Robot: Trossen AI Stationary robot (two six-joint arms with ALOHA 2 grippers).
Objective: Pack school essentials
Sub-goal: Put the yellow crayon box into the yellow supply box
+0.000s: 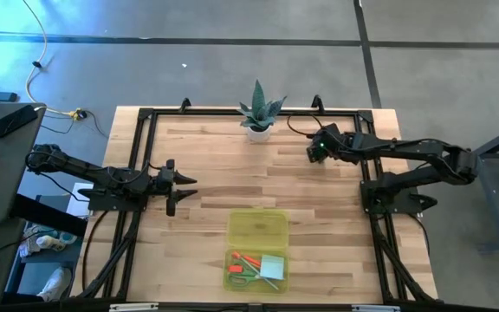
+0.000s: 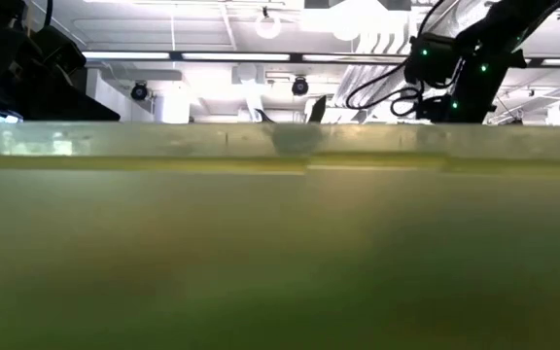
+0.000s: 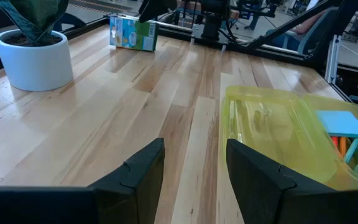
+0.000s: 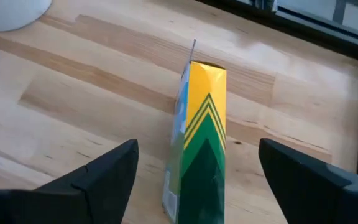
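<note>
Right gripper [image 4: 194,180] is at the far right of the counter [image 1: 206,165], fingers spread wide w/ the green-yellow crayon box [image 4: 199,134] standing upright btwn them; neither finger touches it afaict. The box is just right of the potted spiky plant [image 1: 259,111]. Left gripper [image 1: 183,186] sits at the left side, mid-counter, fingers [image 3: 135,177] apart w/ a narrow gap and nothing in them, pointing toward the translucent yellow-green case [image 1: 257,227]. The case lies open at the near edge, lid flipped back. Inside: light-blue notepad [image 1: 273,266], green-handled scissors [image 1: 243,277], red marker [image 1: 249,261] + a pencil or two. Can't make out an eraser.
</note>
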